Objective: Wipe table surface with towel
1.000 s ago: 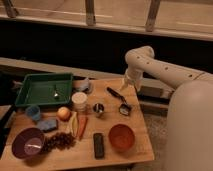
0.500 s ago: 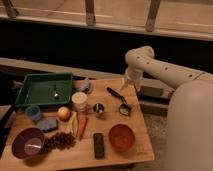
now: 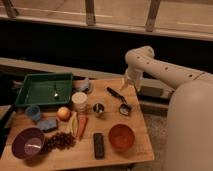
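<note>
The gripper (image 3: 129, 83) hangs empty, jaws spread wide, over the far right edge of the table surface (image 3: 113, 120). The grey-blue towel (image 3: 82, 85) lies crumpled at its nine o'clock, just beside the green tray (image 3: 30, 102) and behind the white cup (image 3: 79, 101). A clean pick-up probably means coming straight down onto the folds, clear of both neighbours.
</note>
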Controlling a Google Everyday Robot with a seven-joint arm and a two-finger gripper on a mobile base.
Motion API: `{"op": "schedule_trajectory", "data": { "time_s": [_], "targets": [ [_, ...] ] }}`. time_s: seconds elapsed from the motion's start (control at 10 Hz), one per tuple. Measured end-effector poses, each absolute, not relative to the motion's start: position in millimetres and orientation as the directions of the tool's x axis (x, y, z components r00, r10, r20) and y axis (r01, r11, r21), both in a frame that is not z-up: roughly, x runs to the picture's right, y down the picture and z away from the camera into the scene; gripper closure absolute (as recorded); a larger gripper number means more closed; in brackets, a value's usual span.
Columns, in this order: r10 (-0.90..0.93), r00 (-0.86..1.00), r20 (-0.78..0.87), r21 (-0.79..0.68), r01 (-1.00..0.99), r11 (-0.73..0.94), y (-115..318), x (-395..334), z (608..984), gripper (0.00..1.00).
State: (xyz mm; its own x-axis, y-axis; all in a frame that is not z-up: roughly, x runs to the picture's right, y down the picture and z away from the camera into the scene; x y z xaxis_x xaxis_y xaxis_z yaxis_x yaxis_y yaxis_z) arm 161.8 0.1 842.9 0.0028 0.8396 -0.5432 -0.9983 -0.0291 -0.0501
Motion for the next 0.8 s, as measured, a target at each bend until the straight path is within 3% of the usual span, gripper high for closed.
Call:
{"op": "schedule_trajectory", "data": {
  "time_s": [0.5, 0.8],
  "targets": [
    [0.842, 0.006, -0.539, -0.043, -0.999, -0.02, -1, 163, 844, 0.33],
    [0.891, 0.062, -0.45, -0.044, -0.998, 0.047, -23, 141, 856, 0.33]
  ]
}}
